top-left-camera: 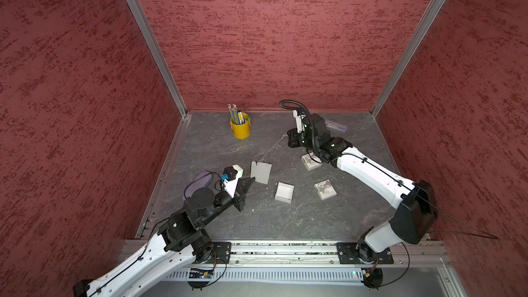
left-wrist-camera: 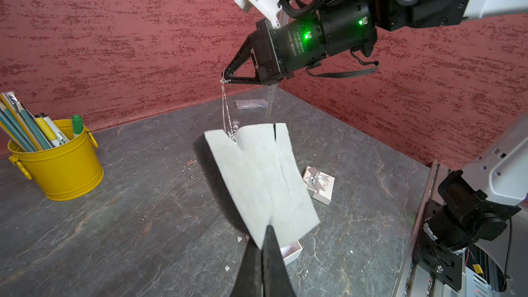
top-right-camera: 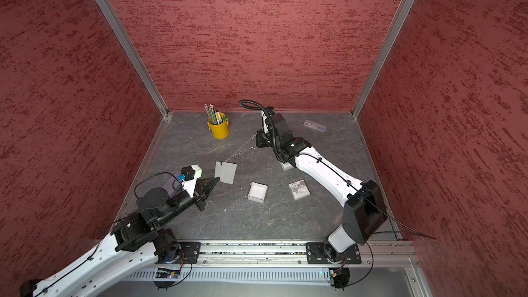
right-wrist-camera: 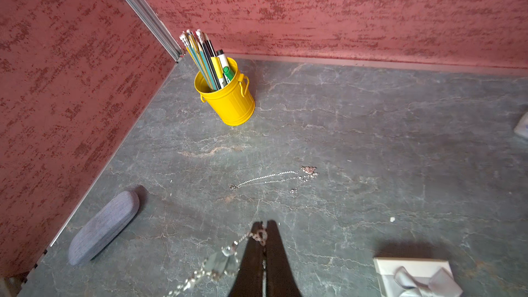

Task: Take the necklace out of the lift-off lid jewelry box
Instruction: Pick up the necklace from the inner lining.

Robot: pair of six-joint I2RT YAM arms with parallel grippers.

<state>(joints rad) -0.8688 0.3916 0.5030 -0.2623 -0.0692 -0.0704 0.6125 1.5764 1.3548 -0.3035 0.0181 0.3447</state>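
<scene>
My left gripper [left-wrist-camera: 268, 225] is shut on the lower edge of a pale grey insert card [left-wrist-camera: 263, 178], held up above the table in both top views [top-left-camera: 261, 172] [top-right-camera: 225, 172]. A thin silver necklace [left-wrist-camera: 225, 107] runs taut from the slit at the card's top up to my right gripper [left-wrist-camera: 225, 77], which is shut on the chain's clasp end [right-wrist-camera: 258, 235]. The open white jewelry box [top-left-camera: 284, 192] sits empty on the table below, with its ribboned lid [top-left-camera: 325, 190] to the right of it.
A second silver chain [right-wrist-camera: 271, 180] lies loose on the grey table. A yellow pencil bucket [top-left-camera: 240, 128] stands at the back, a grey glasses case [right-wrist-camera: 103, 227] lies at the left wall, another ribboned box [top-left-camera: 311, 162] sits under the right arm, and a clear plastic case [top-left-camera: 337, 126] lies at the back right.
</scene>
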